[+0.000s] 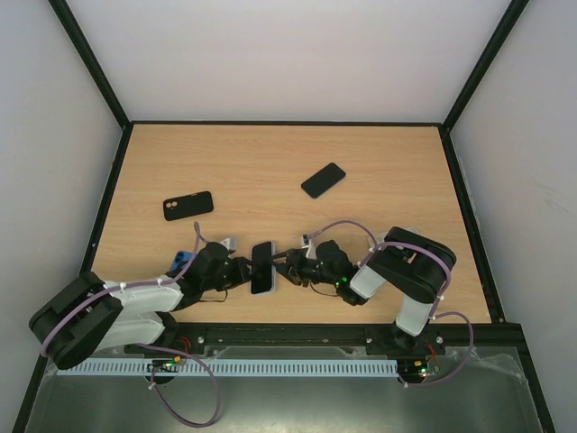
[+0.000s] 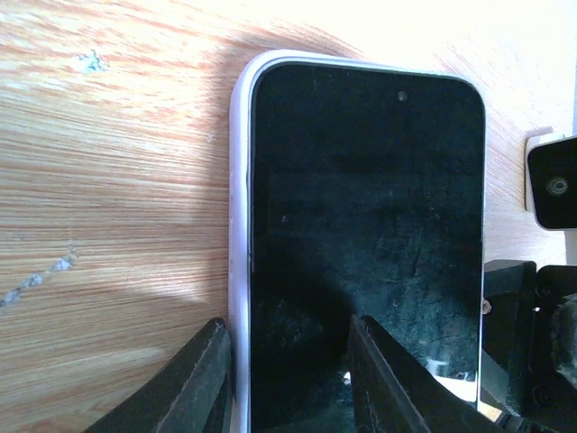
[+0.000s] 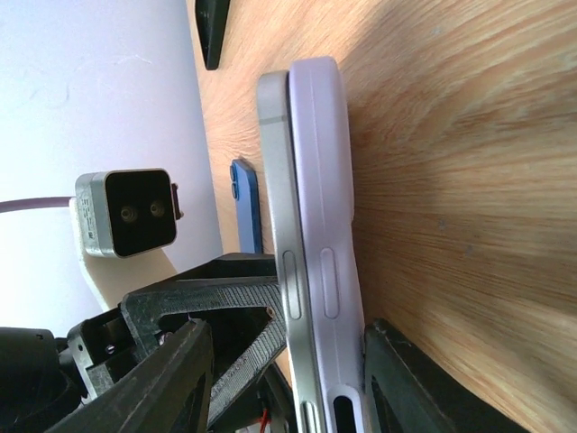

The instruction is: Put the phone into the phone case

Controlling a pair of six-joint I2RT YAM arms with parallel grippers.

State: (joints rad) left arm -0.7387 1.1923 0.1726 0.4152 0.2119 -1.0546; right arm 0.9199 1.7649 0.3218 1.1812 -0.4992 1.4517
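Observation:
A dark-screened phone (image 1: 262,266) lies face up in a lilac case (image 2: 240,198) near the table's front edge, between my two grippers. In the right wrist view the phone's silver side (image 3: 275,207) stands proud of the case (image 3: 320,180) along the whole visible edge. My left gripper (image 1: 242,269) is partly open. One finger rests on the screen (image 2: 383,379) and the other sits on the table against the case's rim (image 2: 194,379). My right gripper (image 1: 287,267) is open, with one finger (image 3: 415,379) at the case's underside and the other (image 3: 153,379) well clear of the screen.
A black phone case (image 1: 187,206) lies at the left middle of the table. A second black phone (image 1: 323,179) lies at the centre right. A small blue object (image 1: 183,262) sits beside the left arm. Black frame rails border the table.

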